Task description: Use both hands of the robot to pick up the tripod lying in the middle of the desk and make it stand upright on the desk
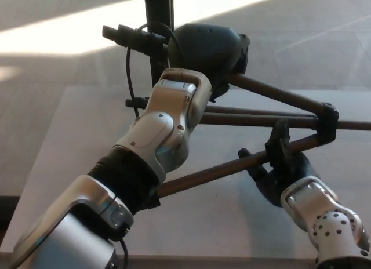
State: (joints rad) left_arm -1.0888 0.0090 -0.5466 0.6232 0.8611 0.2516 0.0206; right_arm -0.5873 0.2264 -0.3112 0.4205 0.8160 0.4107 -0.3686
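Observation:
The tripod [261, 119] has thin brown legs joined by a black collar [327, 121]; it lies tilted, its foot end raised off the pale desk [69, 141]. My left hand [208, 48] reaches in over a white wrist and is shut on the foot end, away from the collar. A leg's black foot [130, 37], with a looped cable by it, sticks out to the left of that hand. My right hand [277, 164] is partly open around the lowest leg [214, 171] near the collar, thumb up over the rod.
A black vertical post [157, 20] stands just behind the tripod's foot end. The desk's far edge runs behind the hands, with sunlit tiled floor [58, 31] beyond. My left forearm [116, 182] covers the near-left part of the desk.

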